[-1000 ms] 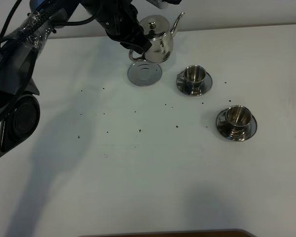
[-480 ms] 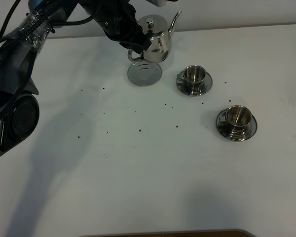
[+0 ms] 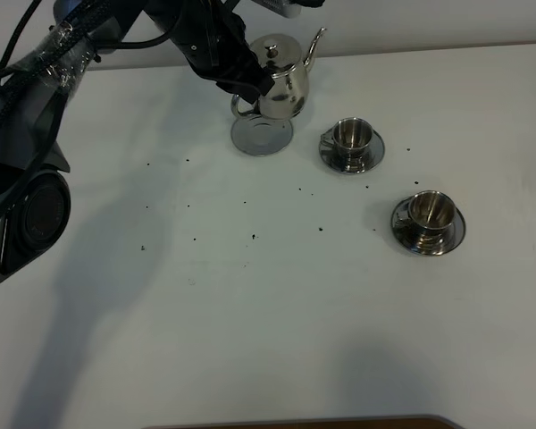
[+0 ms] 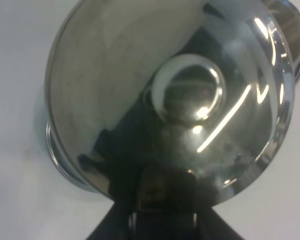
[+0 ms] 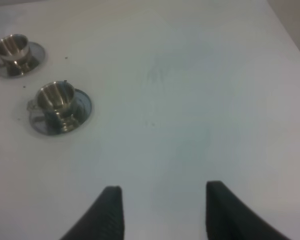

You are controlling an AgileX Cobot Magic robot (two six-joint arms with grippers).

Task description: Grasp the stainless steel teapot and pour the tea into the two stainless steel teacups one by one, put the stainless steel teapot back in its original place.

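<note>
left claw (image 3: 247, 82) is clamped part-way closed on the loop handle (image 3: 239, 105) of the stainless steel teapot (image 3: 284, 80), holding it upright. over the last second the pot has hardly moved, staying just over its round stand's far edge, away from the two stainless steel teacups (image 3: 351, 136). that suggests setting it down comes next.

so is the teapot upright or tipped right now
Upright: the stainless steel teapot has its lid knob on top and spout pointing up, held by its handle in the left gripper.
</note>
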